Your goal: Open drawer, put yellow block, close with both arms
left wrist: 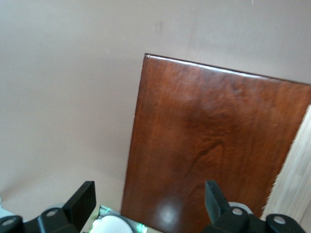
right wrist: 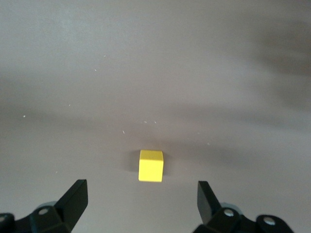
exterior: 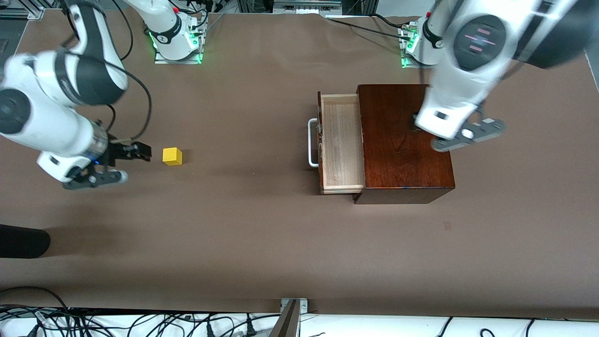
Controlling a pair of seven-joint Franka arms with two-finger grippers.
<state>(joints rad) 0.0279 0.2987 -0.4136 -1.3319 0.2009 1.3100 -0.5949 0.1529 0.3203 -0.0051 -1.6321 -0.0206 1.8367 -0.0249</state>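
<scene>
The yellow block (exterior: 172,156) rests on the brown table toward the right arm's end. My right gripper (exterior: 145,152) hangs high just beside it, open, with nothing between its fingers. In the right wrist view the block (right wrist: 150,165) lies a little ahead of the open gripper (right wrist: 141,199), apart from both fingers. The drawer (exterior: 341,145) stands pulled out of the mahogany box (exterior: 405,140); its pale tray is empty and its white handle (exterior: 312,142) points toward the block. My left gripper (left wrist: 148,201) hovers open over the box top (left wrist: 209,145), holding nothing.
Both arm bases (exterior: 175,40) stand along the table's edge farthest from the front camera, with cables around them. A dark object (exterior: 21,241) pokes in at the right arm's end of the table. Cables lie along the edge nearest that camera.
</scene>
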